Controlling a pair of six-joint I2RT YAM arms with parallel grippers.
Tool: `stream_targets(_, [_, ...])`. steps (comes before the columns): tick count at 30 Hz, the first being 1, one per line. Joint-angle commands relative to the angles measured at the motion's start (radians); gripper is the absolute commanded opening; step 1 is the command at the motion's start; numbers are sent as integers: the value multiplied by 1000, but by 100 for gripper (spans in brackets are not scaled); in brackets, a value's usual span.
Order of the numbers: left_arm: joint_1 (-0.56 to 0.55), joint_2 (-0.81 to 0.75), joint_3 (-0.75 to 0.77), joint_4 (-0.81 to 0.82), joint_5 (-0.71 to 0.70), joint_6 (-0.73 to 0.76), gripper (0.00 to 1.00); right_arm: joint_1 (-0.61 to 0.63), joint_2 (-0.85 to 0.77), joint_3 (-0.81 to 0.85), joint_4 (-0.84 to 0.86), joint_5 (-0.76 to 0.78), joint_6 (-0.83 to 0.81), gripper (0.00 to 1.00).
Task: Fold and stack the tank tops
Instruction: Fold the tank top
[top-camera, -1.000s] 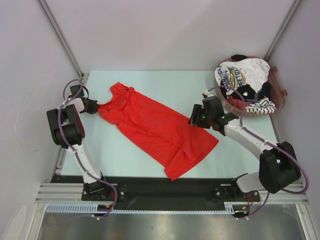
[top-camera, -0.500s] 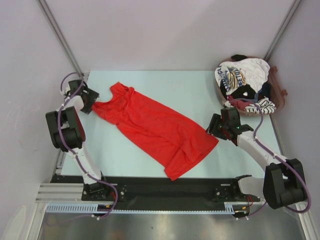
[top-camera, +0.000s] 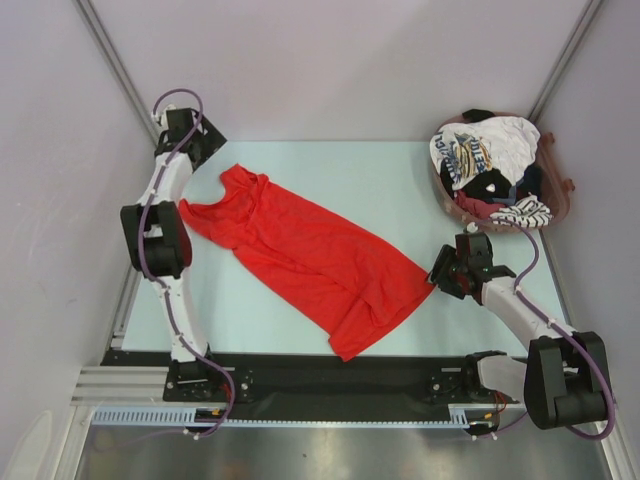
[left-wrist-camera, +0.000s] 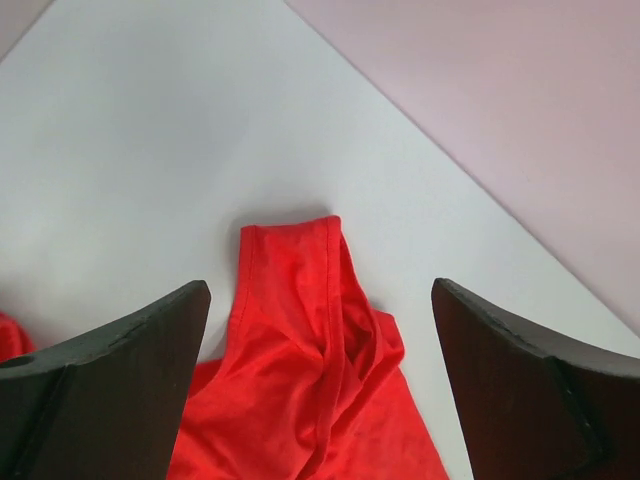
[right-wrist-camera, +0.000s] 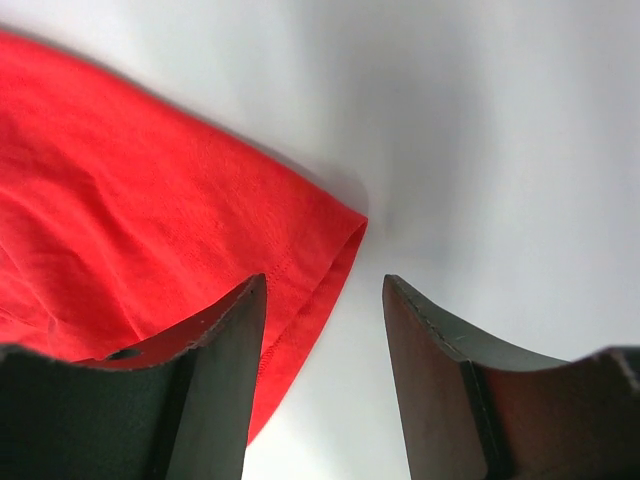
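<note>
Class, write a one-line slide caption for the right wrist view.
Open right hand poised at the hem corner of the red tank top, which lies on the pale table.

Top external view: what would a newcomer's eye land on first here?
The bright red tank top, spread diagonally across the pale table. Next, the basket at the far right corner, heaped with other tops. Both grippers stand open: the left gripper over a shoulder strap, the right gripper at a hem corner.
</note>
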Motion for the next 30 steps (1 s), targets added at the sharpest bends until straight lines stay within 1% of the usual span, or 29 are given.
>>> stream_targets(1, [-2, 122, 83, -92, 21, 38, 98, -9, -21, 1, 24, -18, 1, 56])
stream_targets(3, [-2, 182, 141, -103, 39, 24, 97, -13, -24, -1, 23, -15, -7, 56])
stream_targets(7, [-5, 254, 210, -115, 65, 1, 94, -19, -27, -7, 14, -21, -5, 56])
stream_targets(9, [-10, 276, 215, -108, 93, -16, 93, -21, -34, -11, 9, -14, 1, 57])
stream_targets(12, [-22, 283, 204, -105, 84, -33, 93, -26, -47, -27, 9, 0, 5, 61])
stream_targets(14, [-25, 287, 190, -76, 90, -48, 92, -30, -46, -31, 18, 0, 5, 61])
stream_targets(16, [-28, 303, 189, -60, 116, -60, 88, -32, -31, -36, 30, -3, 7, 61])
stream_targets(17, [-28, 313, 192, -48, 127, -74, 83, -32, -23, -34, 31, -5, 8, 61])
stream_targets(19, [-31, 340, 208, -40, 165, -91, 77, -33, -4, -30, 37, -15, 7, 61])
stream_targets(21, [-33, 357, 227, -45, 174, -106, 77, -33, 2, -33, 44, -26, 11, 61])
stream_targets(24, [-35, 343, 204, -22, 168, -102, 79, -35, 14, -33, 60, -47, 22, 60])
stream_targets(27, [-33, 342, 202, -5, 183, -100, 72, -35, 57, -34, 90, -67, 39, 58])
stream_targets(28, [-33, 343, 204, 0, 188, -102, 68, -35, 71, -31, 107, -72, 48, 57])
stream_targets(29, [-33, 348, 205, 10, 202, -111, 59, -35, 104, -24, 116, -86, 53, 57])
stream_targets(30, [-33, 355, 205, 17, 213, -118, 55, -33, 117, -21, 124, -86, 60, 54])
